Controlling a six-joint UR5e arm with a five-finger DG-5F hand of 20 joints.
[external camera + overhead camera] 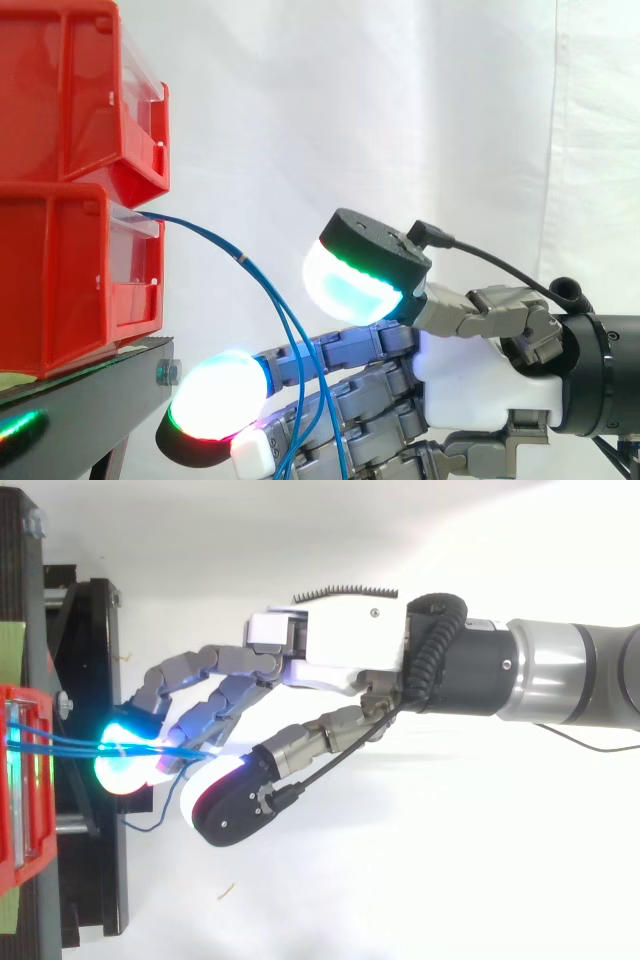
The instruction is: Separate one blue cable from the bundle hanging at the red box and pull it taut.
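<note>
I find the bundle of thin blue cables [243, 260] arcing from the lower red plastic box [60, 280] down through the gap between thumb and fingers of my hand [460, 385], which stands open, pinching nothing

The arm [560, 675] is spanning the view from the right edge, its hand [340, 655] pointing loosely bent fingers toward the red box [25, 780]. Blue cables [75, 747] are running from the box across a cyan-glowing fingertip [120, 765], above the black stand [95, 680].
</note>
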